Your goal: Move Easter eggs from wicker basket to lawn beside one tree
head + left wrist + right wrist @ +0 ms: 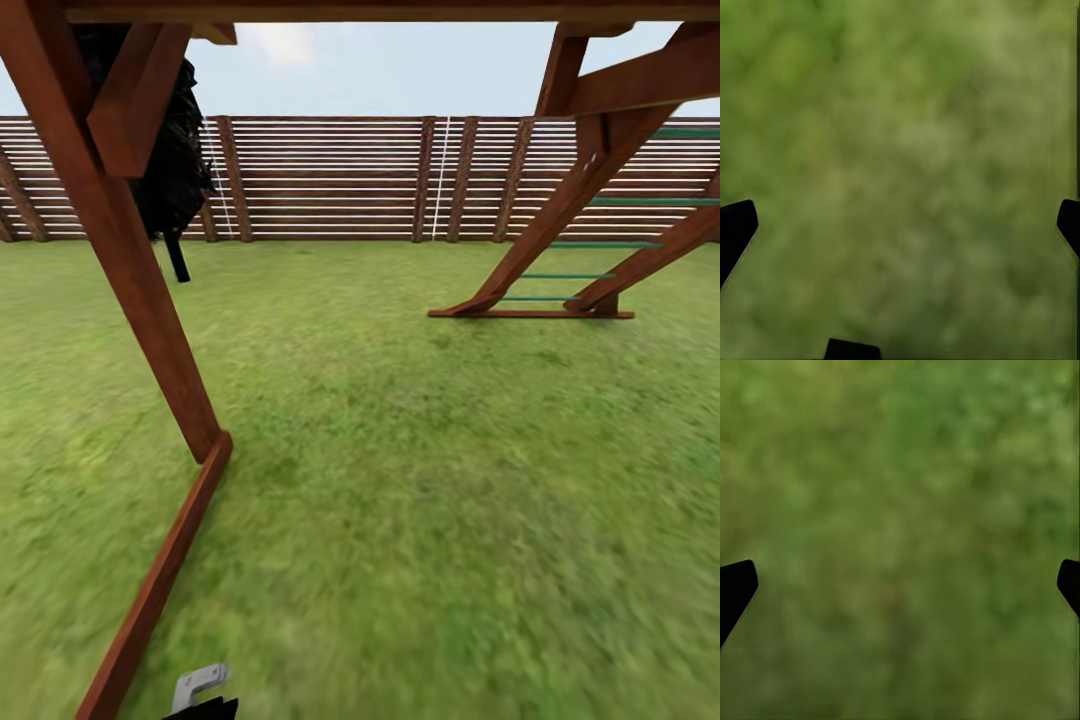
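The eggs and the wicker basket are out of view. Mottled green lawn (420, 480) spreads ahead to the slatted garden fence (330, 175). A tree with a dark blackish canopy (178, 160) stands at the far left by the fence, partly hidden behind a wooden post. My left gripper (900, 225) hangs open over blurred grass, its dark fingertips (735, 229) far apart with nothing between them. My right gripper (900, 585) is likewise open over grass, with nothing between its fingertips (735, 585). A grey and black piece of my left arm (200, 690) pokes in at the head view's lower edge.
A red-brown wooden play frame surrounds me. Its slanted post (120, 270) and ground beam (160, 580) lie close on the left. A top beam (380, 10) crosses overhead. A ladder leg with green rungs (590, 250) stands at the right.
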Robot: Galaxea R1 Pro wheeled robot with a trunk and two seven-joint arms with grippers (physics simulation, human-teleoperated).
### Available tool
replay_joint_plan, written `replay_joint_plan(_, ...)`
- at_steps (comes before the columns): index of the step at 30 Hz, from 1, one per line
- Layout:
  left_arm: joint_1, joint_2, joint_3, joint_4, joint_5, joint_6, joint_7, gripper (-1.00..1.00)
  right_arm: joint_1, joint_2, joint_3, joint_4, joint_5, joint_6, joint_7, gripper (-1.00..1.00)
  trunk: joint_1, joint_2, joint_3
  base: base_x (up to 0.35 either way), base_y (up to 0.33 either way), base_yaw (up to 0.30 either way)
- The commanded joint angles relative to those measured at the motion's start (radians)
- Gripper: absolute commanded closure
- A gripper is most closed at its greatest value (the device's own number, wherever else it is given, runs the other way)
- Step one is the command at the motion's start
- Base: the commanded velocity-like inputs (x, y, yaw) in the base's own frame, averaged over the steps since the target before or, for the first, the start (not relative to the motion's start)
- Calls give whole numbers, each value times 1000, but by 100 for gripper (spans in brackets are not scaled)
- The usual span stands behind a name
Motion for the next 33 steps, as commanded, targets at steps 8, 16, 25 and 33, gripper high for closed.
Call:
replay_joint_plan(8, 0, 0, 0, 0, 0, 1, 0, -100, 0, -8, 0, 1, 0, 0, -4, -100, 0, 0, 0, 339, 0, 0)
replay_joint_plan(16, 0, 0, 0, 0, 0, 1, 0, -100, 0, -6, 0, 4, 0, 2, -3, -100, 0, 0, 0, 339, 0, 0)
replay_joint_plan(25, 0, -1, 0, 0, 0, 0, 0, -100, 0, -5, 0, 4, 0, 2, -3, -100, 0, 0, 0, 339, 0, 0)
replay_joint_plan(33, 0, 0, -1, 0, 0, 1, 0, -100, 0, -5, 0, 5, 0, 2, -3, -100, 0, 0, 0, 339, 0, 0)
